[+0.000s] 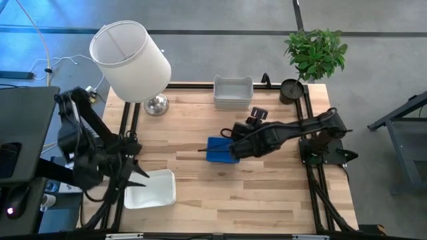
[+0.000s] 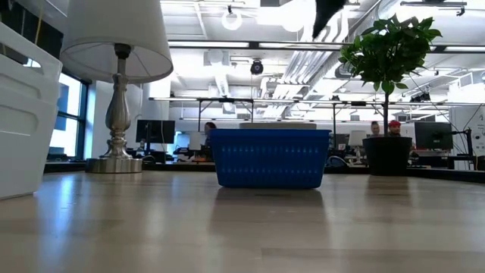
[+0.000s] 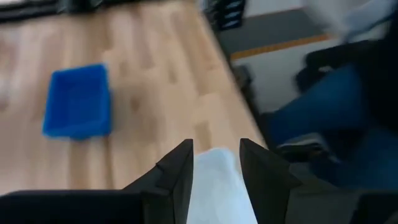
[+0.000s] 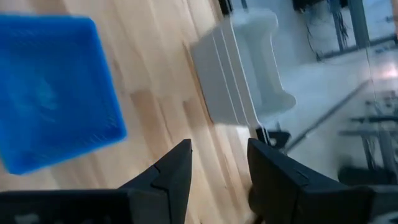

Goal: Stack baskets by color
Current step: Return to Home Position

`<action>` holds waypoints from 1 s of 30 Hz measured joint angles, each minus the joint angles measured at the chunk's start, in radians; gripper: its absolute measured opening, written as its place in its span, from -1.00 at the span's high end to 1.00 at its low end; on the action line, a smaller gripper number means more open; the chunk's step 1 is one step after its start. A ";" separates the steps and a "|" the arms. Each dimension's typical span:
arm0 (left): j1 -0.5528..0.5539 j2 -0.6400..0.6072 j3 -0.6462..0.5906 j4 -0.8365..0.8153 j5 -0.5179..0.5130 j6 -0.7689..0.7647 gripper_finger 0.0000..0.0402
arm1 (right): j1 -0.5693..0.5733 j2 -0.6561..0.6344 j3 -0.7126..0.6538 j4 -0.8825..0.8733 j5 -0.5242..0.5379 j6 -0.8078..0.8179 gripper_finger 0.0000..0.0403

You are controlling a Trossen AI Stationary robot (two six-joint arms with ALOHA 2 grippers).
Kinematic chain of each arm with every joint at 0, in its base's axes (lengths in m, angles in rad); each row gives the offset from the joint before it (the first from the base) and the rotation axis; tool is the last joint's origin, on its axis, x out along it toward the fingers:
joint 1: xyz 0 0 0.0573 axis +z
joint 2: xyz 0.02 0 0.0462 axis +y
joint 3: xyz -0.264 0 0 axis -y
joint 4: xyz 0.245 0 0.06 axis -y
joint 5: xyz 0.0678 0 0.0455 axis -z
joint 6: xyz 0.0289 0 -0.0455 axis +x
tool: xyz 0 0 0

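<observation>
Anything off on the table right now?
Nothing spilled or damaged. The white stack sits slightly skewed at the table's left edge, by the left pincer; the blue stack and grey stack look tidy.

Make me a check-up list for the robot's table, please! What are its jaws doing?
Surface: wooden table, bare boards between things.
Job's things: blue basket mid-table; grey basket stack at far edge; white basket near left edge.
Clutter: lamp; potted plant.
Grippers: left gripper above white basket, jaws open; right gripper over blue basket's edge, jaws open.
Cables: white cable on the floor beyond the table.
Surroundings: office, people far behind.
</observation>
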State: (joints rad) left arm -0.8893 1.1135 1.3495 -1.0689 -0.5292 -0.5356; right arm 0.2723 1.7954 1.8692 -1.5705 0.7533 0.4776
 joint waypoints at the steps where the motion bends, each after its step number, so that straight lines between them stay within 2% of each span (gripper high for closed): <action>1: 0.027 -0.018 0.000 0.031 0.042 0.049 0.42 | -0.007 -0.016 -0.036 -0.001 -0.002 0.016 0.30; 8: 0.218 -0.123 0.000 0.155 0.270 0.318 0.42 | -0.032 -0.171 -0.265 0.004 -0.003 0.129 0.30; 13: 0.335 -0.170 -0.029 0.180 0.399 0.413 0.42 | -0.020 -0.316 -0.399 0.062 -0.011 0.200 0.30; 21: 0.449 -0.282 -0.269 0.361 0.578 0.482 0.42 | 0.031 -0.572 -0.612 0.309 -0.005 0.212 0.30; 30: 0.492 -0.424 -0.518 0.566 0.623 0.538 0.42 | 0.127 -0.831 -0.888 0.582 0.050 0.211 0.30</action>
State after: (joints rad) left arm -0.3977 0.6892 0.8315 -0.5027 0.0940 0.0029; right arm 0.3995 0.9644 0.9811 -0.9888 0.8037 0.6883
